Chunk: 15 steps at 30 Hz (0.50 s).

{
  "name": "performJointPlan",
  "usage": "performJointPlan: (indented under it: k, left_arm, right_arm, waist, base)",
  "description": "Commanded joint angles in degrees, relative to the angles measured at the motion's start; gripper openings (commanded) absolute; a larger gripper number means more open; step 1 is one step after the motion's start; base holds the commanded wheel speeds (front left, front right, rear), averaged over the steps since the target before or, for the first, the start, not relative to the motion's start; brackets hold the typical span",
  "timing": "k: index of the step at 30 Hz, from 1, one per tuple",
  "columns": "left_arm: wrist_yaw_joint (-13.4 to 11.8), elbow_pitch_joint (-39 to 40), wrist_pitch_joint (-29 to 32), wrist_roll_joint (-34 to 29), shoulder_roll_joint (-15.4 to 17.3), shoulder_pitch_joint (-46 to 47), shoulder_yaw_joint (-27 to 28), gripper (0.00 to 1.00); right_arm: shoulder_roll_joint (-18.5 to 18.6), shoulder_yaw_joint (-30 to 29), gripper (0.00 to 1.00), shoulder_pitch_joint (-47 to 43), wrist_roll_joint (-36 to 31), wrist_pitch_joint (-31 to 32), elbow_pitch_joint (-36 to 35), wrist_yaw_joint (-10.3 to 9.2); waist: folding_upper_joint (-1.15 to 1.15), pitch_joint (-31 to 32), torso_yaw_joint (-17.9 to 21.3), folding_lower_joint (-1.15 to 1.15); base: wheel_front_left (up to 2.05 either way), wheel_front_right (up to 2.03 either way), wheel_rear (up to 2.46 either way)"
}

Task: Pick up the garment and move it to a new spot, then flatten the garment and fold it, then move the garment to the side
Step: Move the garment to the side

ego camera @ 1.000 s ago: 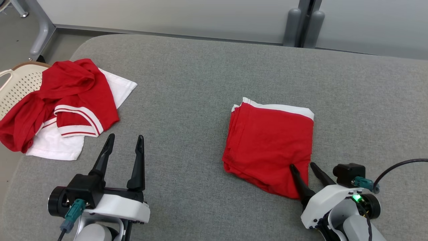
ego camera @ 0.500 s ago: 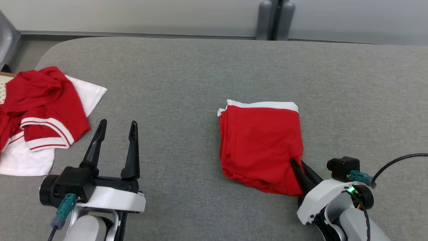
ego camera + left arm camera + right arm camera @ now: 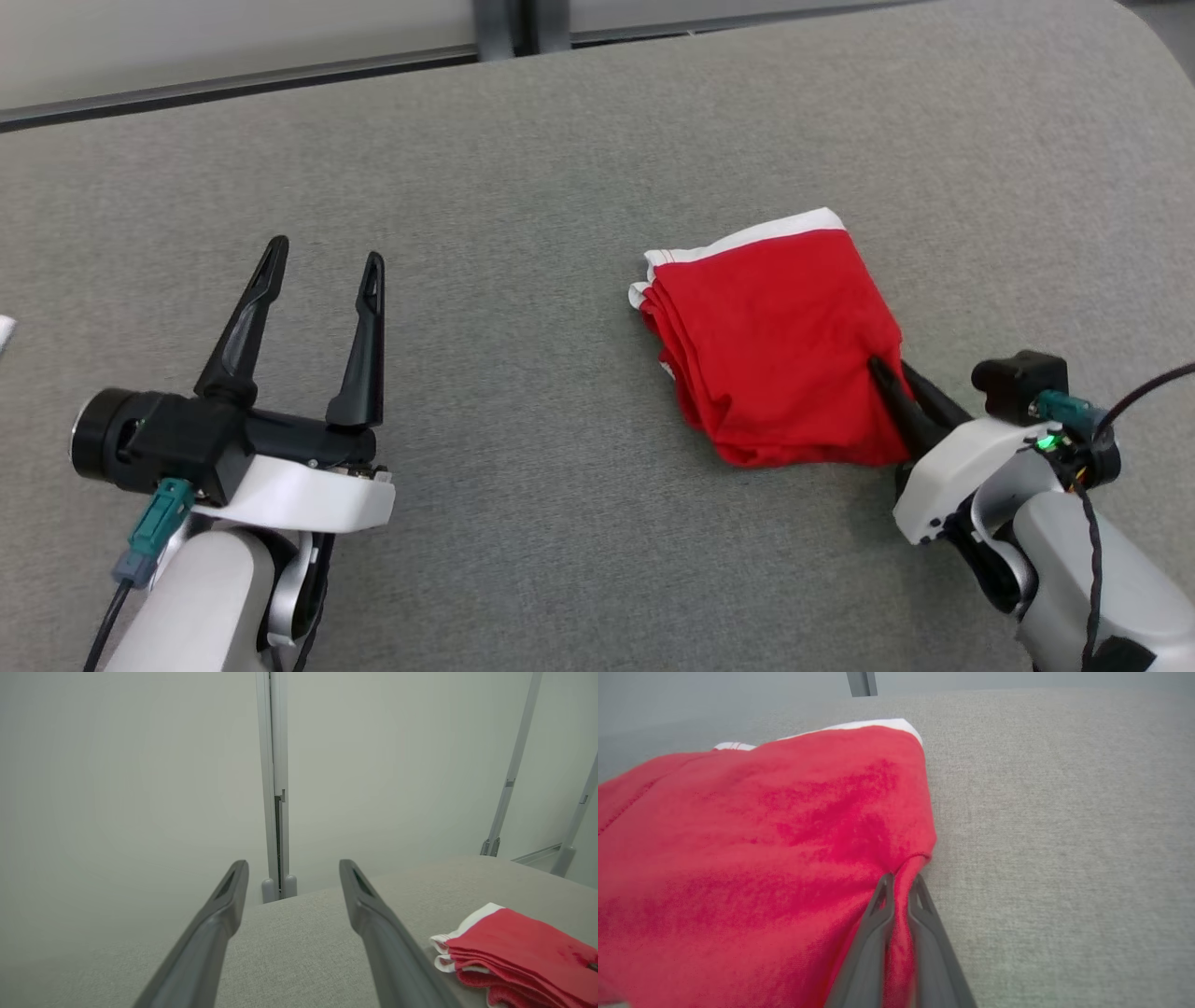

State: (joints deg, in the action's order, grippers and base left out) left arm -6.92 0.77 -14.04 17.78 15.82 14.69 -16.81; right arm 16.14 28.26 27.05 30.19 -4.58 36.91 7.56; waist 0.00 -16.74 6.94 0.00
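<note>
The grey, cloth-covered worktop (image 3: 560, 168), its corner rounded at 1 o'clock, carries a folded red garment (image 3: 766, 336) with a white band along its far edge, lying toward 3 o'clock. A small white scrap (image 3: 4, 332) shows at 9 o'clock.

The folded red cloth garment (image 3: 775, 345) is a soft knit with a fine, slightly fuzzy nap, matt all over, and is edged by a smoother white cloth band (image 3: 794, 227). The grey table cover (image 3: 523, 159) is a coarse woven fabric with a flecked grain and no shine. The left gripper (image 3: 326, 254) has long fingers (image 3: 245, 327) of smooth, matt black plastic, and its wrist shell (image 3: 299, 490) is glossy white plastic. The right gripper (image 3: 890, 367) looks to be the same dark matt plastic, set on a glossy white shell (image 3: 952, 462). The pale wall panel (image 3: 117, 765) is smooth and matt, divided by a satin grey metal post (image 3: 272, 765).
</note>
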Motion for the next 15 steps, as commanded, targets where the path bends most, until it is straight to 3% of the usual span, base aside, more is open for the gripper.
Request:
performJointPlan:
  k: [1,9,15]
  left_arm:
    - [0.3,1.3,0.8,-0.9,0.9,2.1,-0.2,1.0]
    - [1.6,6.1,4.3,-3.1,2.6,7.6,-1.9,1.0]
    - [3.1,8.5,6.3,-4.5,3.2,13.2,-3.4,1.0]
  right_arm:
    - [1.9,1.2,0.0,3.0,0.0,-1.0,0.6,-0.14]
    - [7.8,2.8,0.0,13.1,2.5,-2.8,4.6,-0.14]
    - [14.0,2.7,0.0,21.1,5.1,-2.6,10.3,-0.13]
  waist:
    - [0.0,-4.4,5.3,0.0]
    - [0.0,-10.9,8.2,0.0]
    - [0.0,-17.1,7.3,0.0]
  base:
    - [0.0,0.0,0.0]
    - [0.0,0.0,0.0]
    - [0.0,0.0,0.0]
